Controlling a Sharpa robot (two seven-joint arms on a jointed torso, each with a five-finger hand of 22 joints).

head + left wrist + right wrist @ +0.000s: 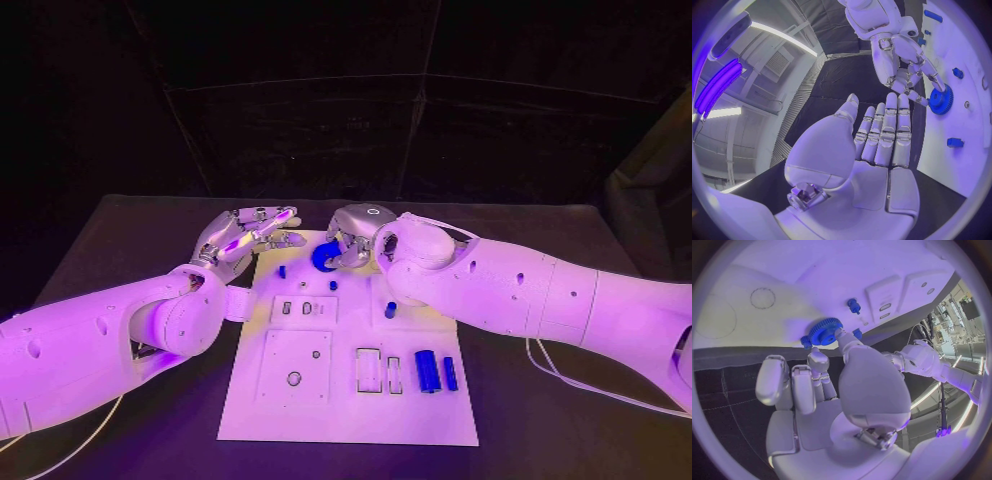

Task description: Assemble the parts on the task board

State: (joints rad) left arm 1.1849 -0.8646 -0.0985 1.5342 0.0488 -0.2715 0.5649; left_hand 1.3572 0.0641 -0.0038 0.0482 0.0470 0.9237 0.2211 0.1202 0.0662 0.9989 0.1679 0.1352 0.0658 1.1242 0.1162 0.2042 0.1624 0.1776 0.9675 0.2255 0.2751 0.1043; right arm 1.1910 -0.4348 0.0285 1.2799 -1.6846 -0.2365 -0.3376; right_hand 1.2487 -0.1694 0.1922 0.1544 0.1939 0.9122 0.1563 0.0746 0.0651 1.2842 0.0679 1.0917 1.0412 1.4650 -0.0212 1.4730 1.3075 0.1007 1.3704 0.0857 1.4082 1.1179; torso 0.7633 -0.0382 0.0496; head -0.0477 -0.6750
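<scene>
The white task board (346,412) lies in the middle of the black table. My right hand (356,238) pinches a blue gear (327,255) at the board's far end; the right wrist view shows fingertips on the gear (824,331), which sits low over the board (786,270). My left hand (245,235) hovers just beyond the board's far left corner, fingers straight and apart, holding nothing. From the left wrist, the flat palm (879,140) faces the right hand (904,65) and the gear (941,100).
Two blue cylinders (427,370) (450,372) lie at the board's near right. Small blue pegs (283,271) (333,285) (391,310) stand near its middle and far end. Empty slots (369,370) and a round hole (294,378) mark the near half.
</scene>
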